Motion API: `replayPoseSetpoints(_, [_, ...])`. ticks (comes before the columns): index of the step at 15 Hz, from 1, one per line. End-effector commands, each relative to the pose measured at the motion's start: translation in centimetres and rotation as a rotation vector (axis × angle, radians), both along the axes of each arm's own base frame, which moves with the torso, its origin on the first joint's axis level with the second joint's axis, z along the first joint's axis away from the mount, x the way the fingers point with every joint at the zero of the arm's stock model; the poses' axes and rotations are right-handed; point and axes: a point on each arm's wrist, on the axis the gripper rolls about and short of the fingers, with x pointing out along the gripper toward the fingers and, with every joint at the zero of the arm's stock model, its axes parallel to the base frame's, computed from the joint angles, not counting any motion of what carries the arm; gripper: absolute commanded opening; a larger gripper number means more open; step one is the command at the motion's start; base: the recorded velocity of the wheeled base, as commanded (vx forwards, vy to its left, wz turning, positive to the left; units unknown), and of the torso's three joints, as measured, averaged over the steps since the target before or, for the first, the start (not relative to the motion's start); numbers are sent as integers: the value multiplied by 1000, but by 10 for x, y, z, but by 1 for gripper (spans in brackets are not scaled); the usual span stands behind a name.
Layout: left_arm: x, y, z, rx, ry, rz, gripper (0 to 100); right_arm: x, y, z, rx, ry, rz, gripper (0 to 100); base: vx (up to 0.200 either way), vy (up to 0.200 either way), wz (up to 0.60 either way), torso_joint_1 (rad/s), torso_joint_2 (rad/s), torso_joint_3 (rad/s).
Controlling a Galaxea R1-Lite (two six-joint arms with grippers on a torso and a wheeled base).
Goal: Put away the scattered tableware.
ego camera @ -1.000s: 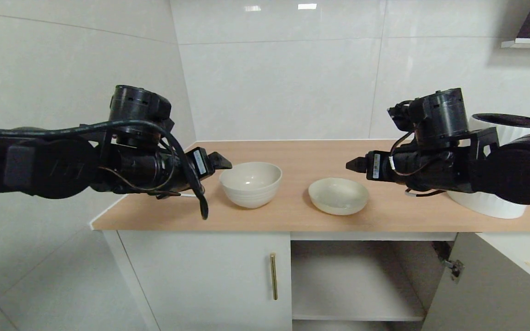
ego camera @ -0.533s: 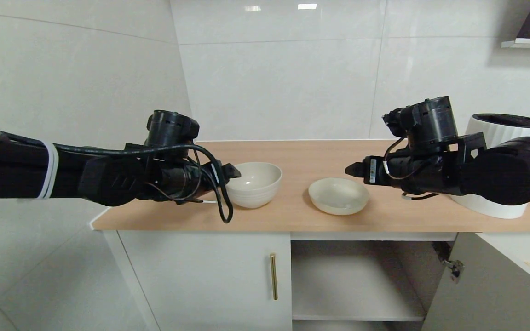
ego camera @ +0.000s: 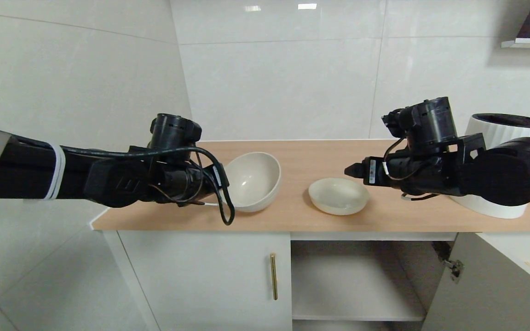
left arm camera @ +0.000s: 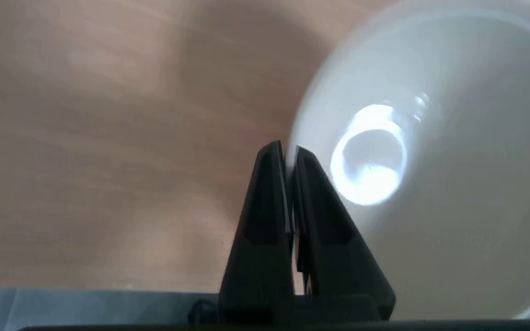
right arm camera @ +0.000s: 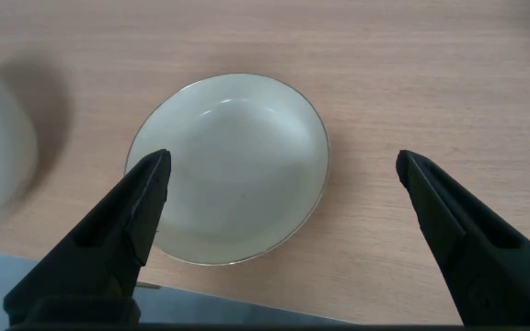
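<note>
A deep white bowl (ego camera: 252, 181) is tilted on the left part of the wooden counter (ego camera: 302, 156), its mouth turned up and to the left. My left gripper (ego camera: 224, 180) is shut on its left rim, and in the left wrist view the fingers (left arm camera: 274, 184) pinch the bowl (left arm camera: 431, 165) at its edge. A shallow cream dish (ego camera: 338, 196) lies flat on the counter right of the bowl. My right gripper (ego camera: 354, 170) hovers just above the dish's right side, open. In the right wrist view the gripper (right arm camera: 282, 158) spans the dish (right arm camera: 233, 170).
A white ribbed pot (ego camera: 504, 126) stands on the counter at the far right, behind my right arm. Below the counter a cupboard compartment (ego camera: 352, 276) stands open, its door (ego camera: 476, 289) swung out to the right. Left of it is a closed door with a gold handle (ego camera: 273, 276).
My left arm has gone forward and down to the bowl, shut on its rim and tipped it up. My right arm dropped slightly and then stayed still.
</note>
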Motion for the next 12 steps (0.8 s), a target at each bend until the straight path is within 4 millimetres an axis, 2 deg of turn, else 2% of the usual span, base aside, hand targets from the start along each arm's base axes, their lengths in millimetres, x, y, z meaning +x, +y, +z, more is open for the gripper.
replayPoseSetpoints(1, [-11, 4, 16, -14, -36, -1, 0, -1, -1, 3, 4, -8, -2, 100, 0, 0, 0, 0, 0, 0])
replayPoseSetpoints(5, [-33, 11, 33, -38, -64, -39, 0, 1, -1, -3, -14, 27, -2, 100, 0, 0, 0, 0, 0, 0])
replayPoseSetpoints(9, [-48, 14, 40, -91, -62, -118, 0, 23, -5, -21, -75, 173, -88, 100, 0, 0, 0, 0, 0, 0])
replayPoseSetpoints(12, [-51, 15, 42, -93, -68, -129, 0, 33, -2, -35, -119, 195, -137, 100, 0, 0, 0, 0, 0, 0])
